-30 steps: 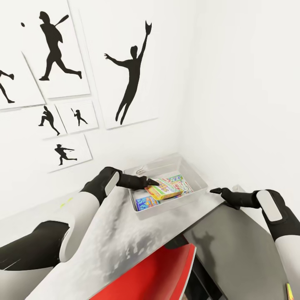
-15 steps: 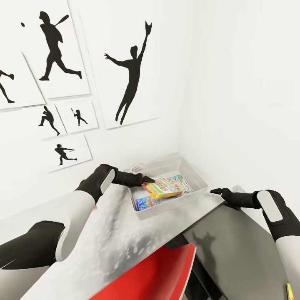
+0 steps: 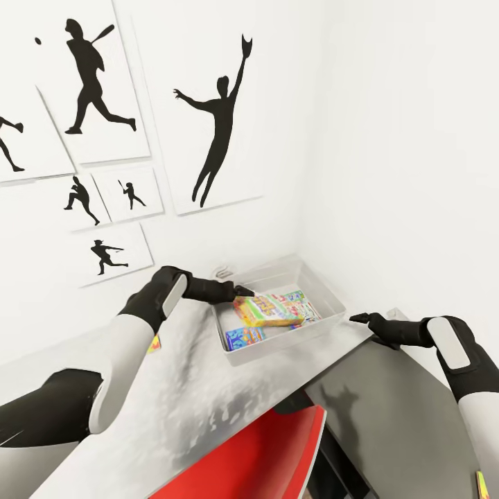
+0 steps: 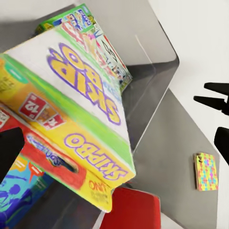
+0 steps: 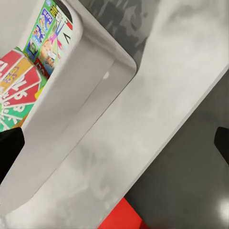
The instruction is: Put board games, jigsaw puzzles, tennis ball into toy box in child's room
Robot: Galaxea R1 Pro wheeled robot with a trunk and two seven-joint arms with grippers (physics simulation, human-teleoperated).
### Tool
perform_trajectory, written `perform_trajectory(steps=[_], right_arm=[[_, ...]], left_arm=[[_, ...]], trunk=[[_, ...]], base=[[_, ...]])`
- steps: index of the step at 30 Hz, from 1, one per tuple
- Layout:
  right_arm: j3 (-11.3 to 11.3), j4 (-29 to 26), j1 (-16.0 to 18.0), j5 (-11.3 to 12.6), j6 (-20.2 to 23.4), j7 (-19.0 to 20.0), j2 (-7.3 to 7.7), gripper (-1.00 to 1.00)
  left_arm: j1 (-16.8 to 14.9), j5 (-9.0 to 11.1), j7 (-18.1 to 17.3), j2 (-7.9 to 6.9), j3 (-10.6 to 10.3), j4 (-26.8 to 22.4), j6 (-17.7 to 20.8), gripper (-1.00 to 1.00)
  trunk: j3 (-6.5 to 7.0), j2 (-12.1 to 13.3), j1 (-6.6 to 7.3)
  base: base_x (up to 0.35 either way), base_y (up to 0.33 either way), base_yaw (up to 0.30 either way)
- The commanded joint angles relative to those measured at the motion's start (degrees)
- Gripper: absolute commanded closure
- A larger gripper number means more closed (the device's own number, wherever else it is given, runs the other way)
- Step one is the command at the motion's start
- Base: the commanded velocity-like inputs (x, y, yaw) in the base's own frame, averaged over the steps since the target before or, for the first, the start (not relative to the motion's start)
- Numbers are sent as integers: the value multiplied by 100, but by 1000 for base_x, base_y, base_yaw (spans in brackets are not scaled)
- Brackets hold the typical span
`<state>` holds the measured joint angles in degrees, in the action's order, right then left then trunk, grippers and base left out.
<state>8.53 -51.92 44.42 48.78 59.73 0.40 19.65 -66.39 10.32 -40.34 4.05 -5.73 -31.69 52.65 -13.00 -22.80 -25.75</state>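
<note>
Skip-Bo board game (image 3: 267, 310), yellow/green/red box, sits tilted over the toy box (image 3: 326, 320), its left end lifted at the box's left rim, the rest sloping down inside. My left claw (image 3: 242, 291) is right at that raised end; in the left wrist view the game (image 4: 71, 119) fills the frame close up with a dark fingertip (image 4: 9, 148) against its side, but the claw is open wide and has let go of the game. Under/beside it in the toy box: a green-edged board game (image 3: 301, 305) flat toward the far right, and a blue one (image 3: 244, 338) at the near-left corner. Toy box stands on the pale mottled worktop (image 3: 180, 395) in the far right corner of the room, near both walls.

Right claw (image 3: 358, 318) hovers w/ nothing in it, just right of the toy box's near-right corner, over the worktop edge; fingers are wide apart. Right wrist view shows the toy box wall (image 5: 81, 95) and coloured lids inside.

One jigsaw puzzle (image 4: 206, 171) lies on the worktop to the left, well apart from the box. Red chair (image 3: 256, 457) is tucked under the worktop's near edge. Baseball silhouette pics (image 3: 218, 125) on the left wall.
</note>
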Motion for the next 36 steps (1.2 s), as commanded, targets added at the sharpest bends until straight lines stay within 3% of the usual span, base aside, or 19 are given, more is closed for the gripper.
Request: perform_trajectory(steps=[1,10,16,20,25,27,29,31,32,36], right_arm=[[9,-2,5,-4,27,4,-2,-100],[1,-2,5,-8,27,4,-3,-100],[0,-2,5,-4,27,4,-5,-100],[3,-2,-1,-8,27,6,0,-100],[8,-6,-36,-9,27,240,75,-100],[15,-32,-109,-14,27,526,158,-100],[17,-120,-170,-23,27,834,224,-100],[17,-194,-230,-27,27,1030,255,-100],[20,-215,-253,-27,27,1084,262,-100],[27,-246,-349,-24,27,1169,303,-100]], left_arm=[[-5,58,26,-5,-16,-6,43,-100],[-5,44,27,-121,-13,-49,131,-100],[-5,39,26,-317,-27,-527,473,-100],[-5,42,6,-387,1,-579,497,-100],[-5,114,-122,-672,48,-591,503,-100],[-5,155,-419,-789,77,-592,530,-100],[-5,181,-964,-1014,106,-592,547,-100],[2,188,-1691,-1346,114,-592,554,-100],[6,187,-1880,-1434,114,-592,552,-100],[68,174,-3117,-2139,116,-581,498,-100]], trunk=[[-11,-12,-3],[-11,-12,-3],[-11,-12,-3],[-11,-12,-3],[-11,-12,-3],[-11,-12,-3],[-11,-12,-3],[-11,-12,-3],[-11,-12,-3],[-11,-12,-3]], base=[[0,0,0],[0,0,0],[0,0,0],[0,0,0],[0,0,0],[0,0,0],[0,0,0],[0,0,0],[0,0,0],[0,0,0]])
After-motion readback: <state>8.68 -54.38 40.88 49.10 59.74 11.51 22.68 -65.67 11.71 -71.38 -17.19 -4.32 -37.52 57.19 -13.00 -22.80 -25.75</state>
